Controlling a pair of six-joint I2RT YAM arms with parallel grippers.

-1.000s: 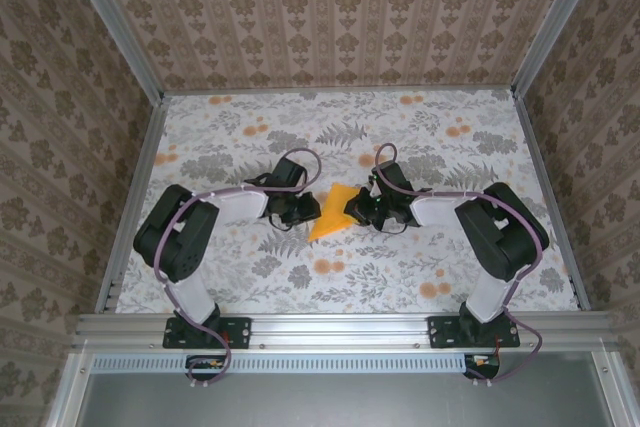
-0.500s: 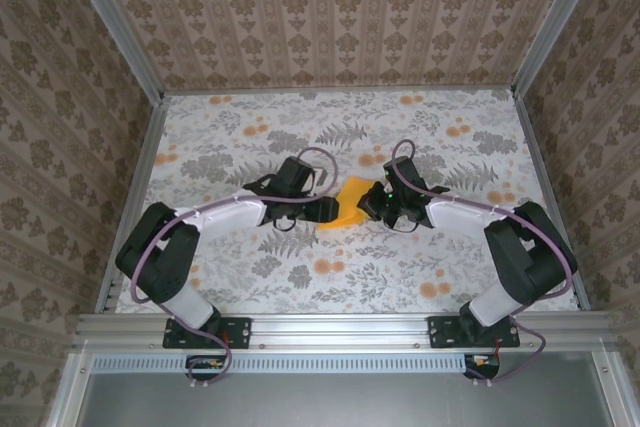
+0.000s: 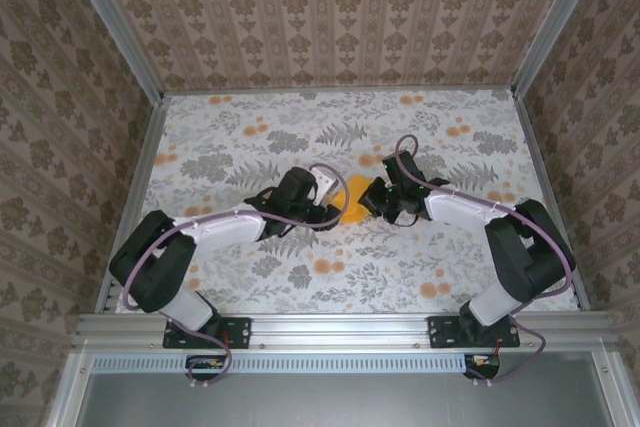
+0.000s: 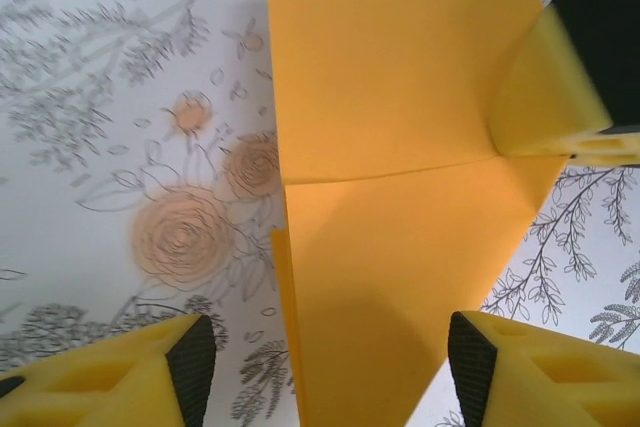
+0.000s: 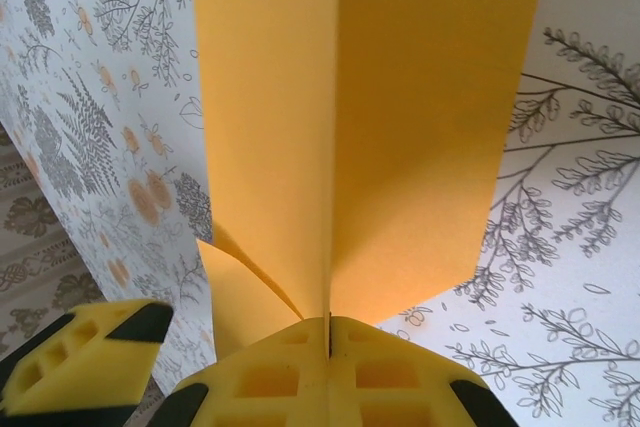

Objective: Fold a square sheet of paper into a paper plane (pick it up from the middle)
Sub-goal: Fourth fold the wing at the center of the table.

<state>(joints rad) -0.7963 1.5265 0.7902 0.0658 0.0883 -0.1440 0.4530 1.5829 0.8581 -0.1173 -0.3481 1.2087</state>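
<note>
Over the table (image 3: 220, 147), right gripper (image 5: 330, 332) clamps folded paper (image 4: 400, 97); left gripper (image 4: 330, 372) gapes astride it; wrist views crop its edges.

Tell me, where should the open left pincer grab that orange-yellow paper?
Probably the free flap of the folded paper beside its centre crease, taken edge-on from the side facing the left pincer: that flap lies between its open fingers, while the right pincer holds the crease end shut.
</note>
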